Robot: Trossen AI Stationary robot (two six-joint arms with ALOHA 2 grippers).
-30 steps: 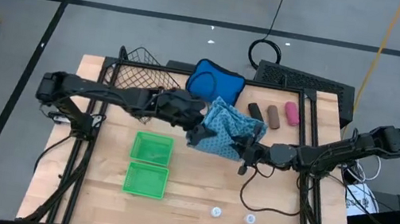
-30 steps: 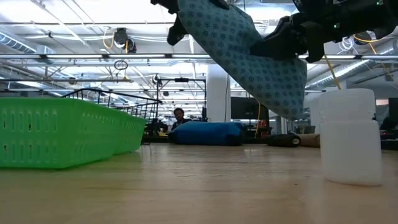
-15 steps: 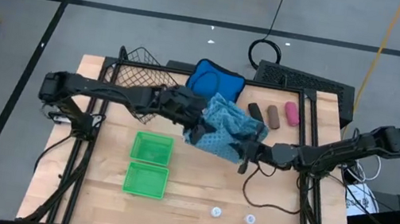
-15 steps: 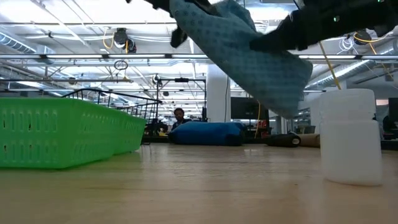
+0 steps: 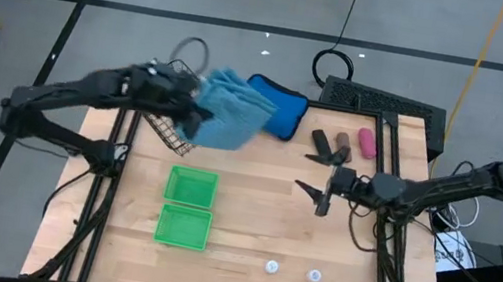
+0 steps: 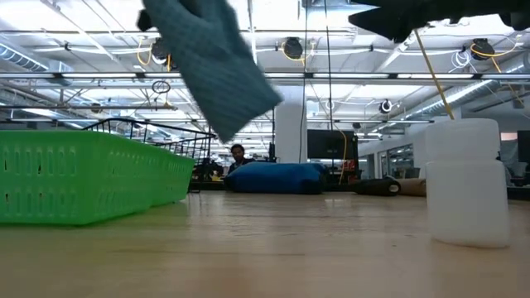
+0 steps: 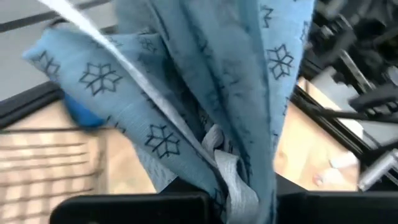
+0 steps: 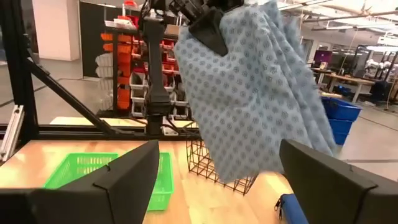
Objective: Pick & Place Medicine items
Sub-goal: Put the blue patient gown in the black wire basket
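- The tabletop (image 5: pixel 247 232) carries everything; I judge clearing comes first, sorting after.
- My left arm lifts the patterned cloth (image 5: pixel 225 117) toward eleven o'clock, over the black wire basket (image 5: pixel 169 98), probably to get it off the medicine pieces.
- The blue pouch (image 5: pixel 282 110) lies at twelve o'clock, just beside the hanging cloth.
- Two green trays (image 5: pixel 187 209) wait at seven o'clock, likely as drop spots.
- My left gripper (image 7: pixel 214 186) is clenched on a bunch of the cloth.
- My right gripper (image 5: pixel 309 191) hovers near centre, jaws spread, holding nothing.
- The black (image 5: pixel 322 144), brown (image 5: pixel 343 145) and pink pieces (image 5: pixel 367 143) lie uncovered at one o'clock, close to my right jaws.
- Three white bottles (image 5: pixel 314 276) stand along the five o'clock edge, untouched.
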